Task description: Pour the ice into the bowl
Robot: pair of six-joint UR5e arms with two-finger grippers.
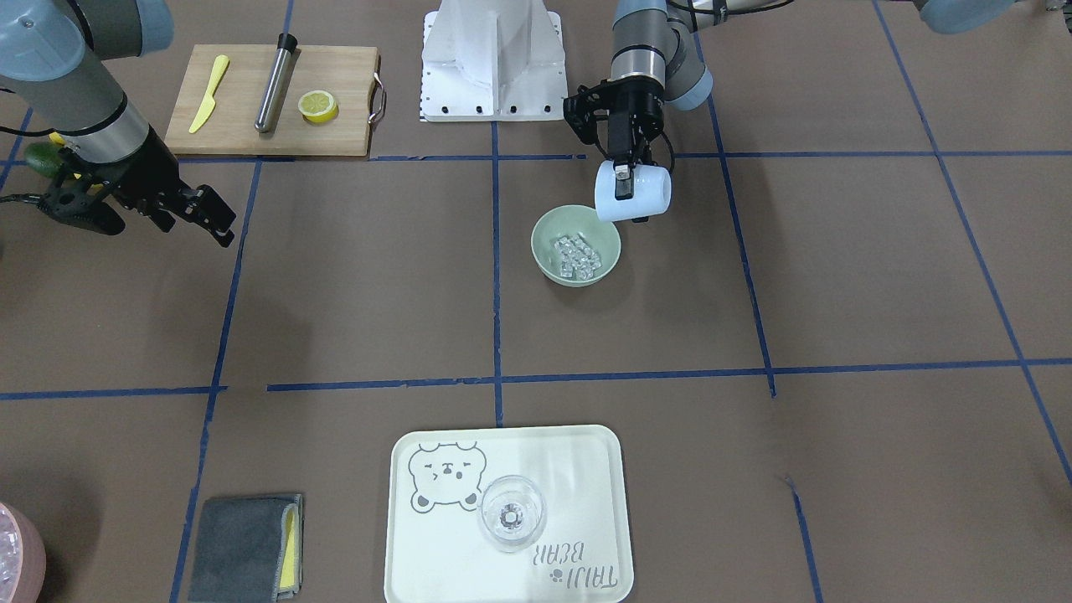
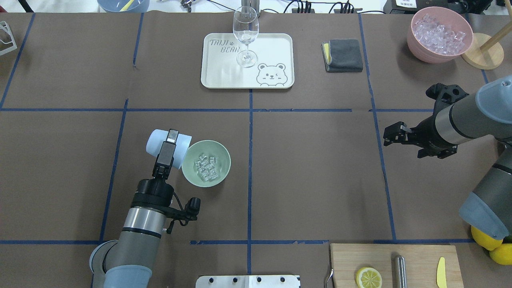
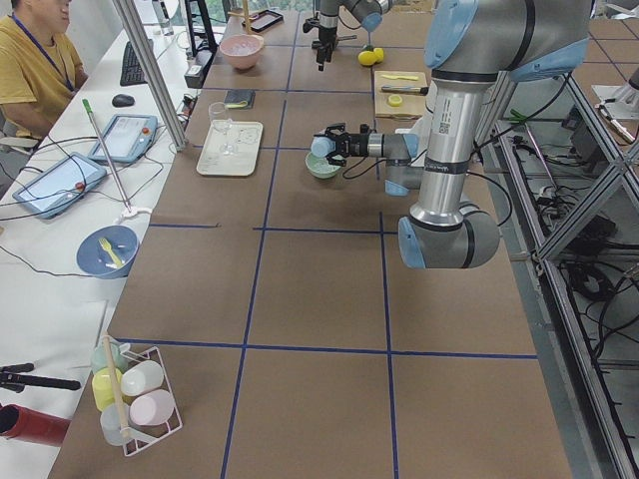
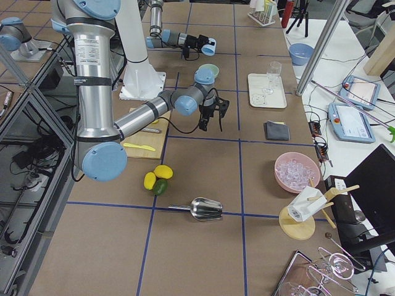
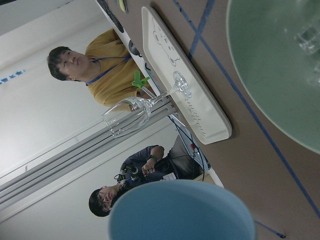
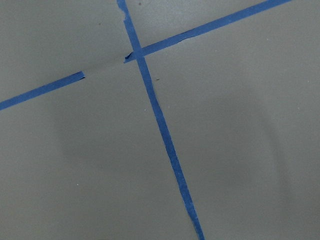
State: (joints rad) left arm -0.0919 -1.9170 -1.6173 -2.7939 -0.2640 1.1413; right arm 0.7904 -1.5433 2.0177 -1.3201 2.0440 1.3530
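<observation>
As one cup (image 2: 154,144) tilts, one bowl (image 2: 226,159), about ten ice cubes (image 2: 206,167)

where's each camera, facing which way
front-facing: across table, facing robot; left arm, right arm.
overhead: above table, looking down; both arms.
exterior left: left end; left arm near.
exterior right: right end; right arm near.
left wrist: sideways over blue cup; no arm.
right wrist: down at table; no arm.
first two share the bowl.
</observation>
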